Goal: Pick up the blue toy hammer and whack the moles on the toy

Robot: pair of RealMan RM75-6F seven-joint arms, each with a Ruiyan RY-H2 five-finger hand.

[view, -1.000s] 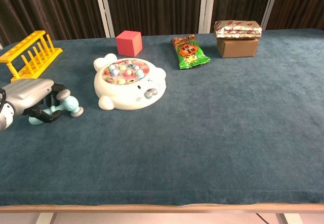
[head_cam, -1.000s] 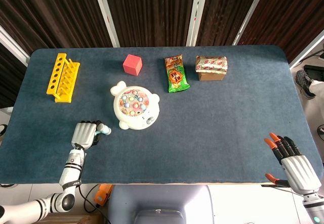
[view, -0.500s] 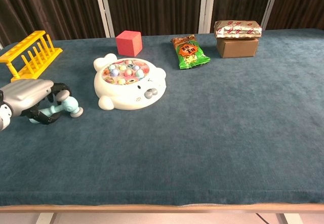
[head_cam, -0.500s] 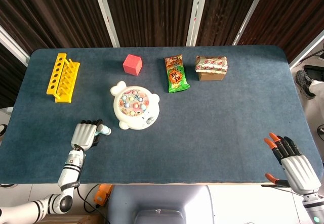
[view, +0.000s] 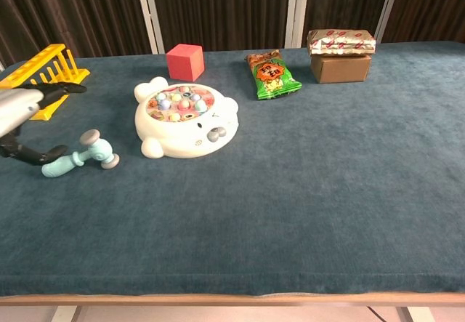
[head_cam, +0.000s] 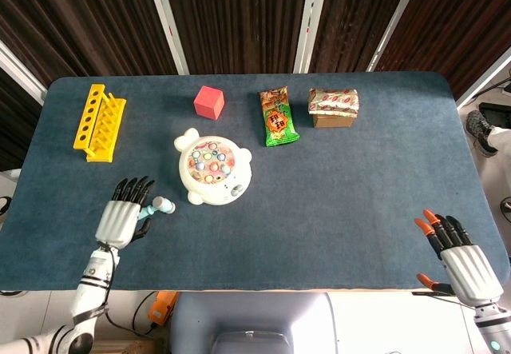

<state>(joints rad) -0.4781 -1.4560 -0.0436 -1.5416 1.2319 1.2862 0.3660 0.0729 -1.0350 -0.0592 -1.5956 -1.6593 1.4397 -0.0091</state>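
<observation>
The blue toy hammer (view: 77, 159) lies flat on the blue cloth, left of the white mole toy (view: 186, 118). In the head view only the hammer's head (head_cam: 163, 204) and a bit of handle show beside my left hand (head_cam: 120, 219). That hand hovers over the handle end with fingers stretched out and holds nothing; in the chest view my left hand (view: 22, 111) is raised above the hammer at the left edge. The mole toy (head_cam: 212, 169) carries several coloured moles. My right hand (head_cam: 457, 254) hovers open at the front right table edge, far from both.
A yellow rack (head_cam: 97, 121) stands at the back left. Behind the mole toy sit a red cube (head_cam: 209, 102), a green snack bag (head_cam: 277, 117) and a brown box with a packet on top (head_cam: 333, 108).
My left hand had its fingers curled around the hammer handle; now they are spread and the hand has lifted back. The hammer stays on the cloth. The right hand has barely moved.
</observation>
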